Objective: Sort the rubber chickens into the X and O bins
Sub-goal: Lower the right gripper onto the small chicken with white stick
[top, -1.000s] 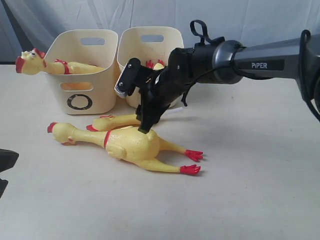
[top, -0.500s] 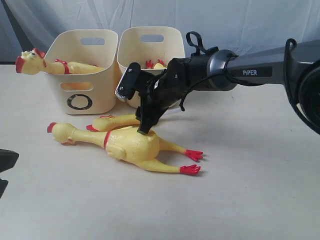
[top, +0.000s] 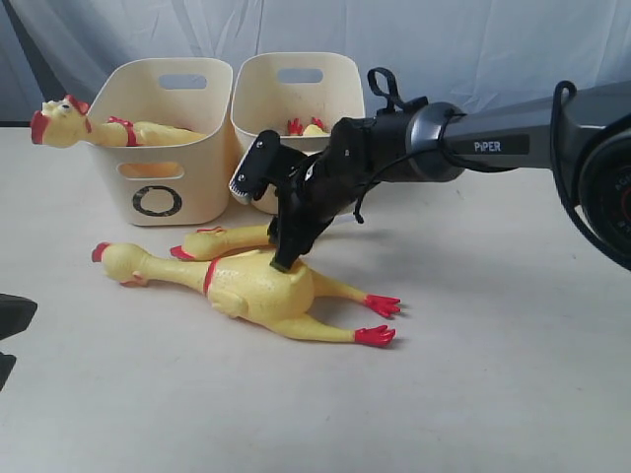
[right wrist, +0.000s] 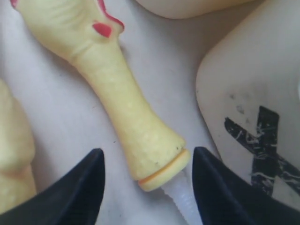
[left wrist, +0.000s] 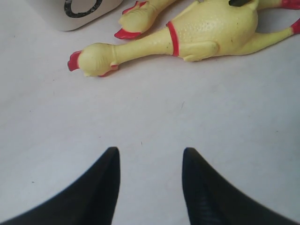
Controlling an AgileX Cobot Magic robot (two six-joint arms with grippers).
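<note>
Hovering at the far left, the left hand (left wrist: 150, 154) has its fingers spread over bare tabletop (left wrist: 197, 117), pinching nothing; next comes the O bin (top: 173, 138), with a draped chicken (top: 74, 123) inside, its head hanging out over the bin's left rim; in front of that bin the whole chicken (top: 256, 286) lies flat on the tabletop, head to the left, red feet to the right; just behind it lies the neck piece (top: 222, 239), its cut end pointing toward the X bin (top: 296, 89), where red feet (top: 306, 126) show above the rim; the right hand (right wrist: 146, 157), reaching in from the right, is spread, one finger on either side of the neck piece's cut end, close by the X mark (right wrist: 262, 150).
</note>
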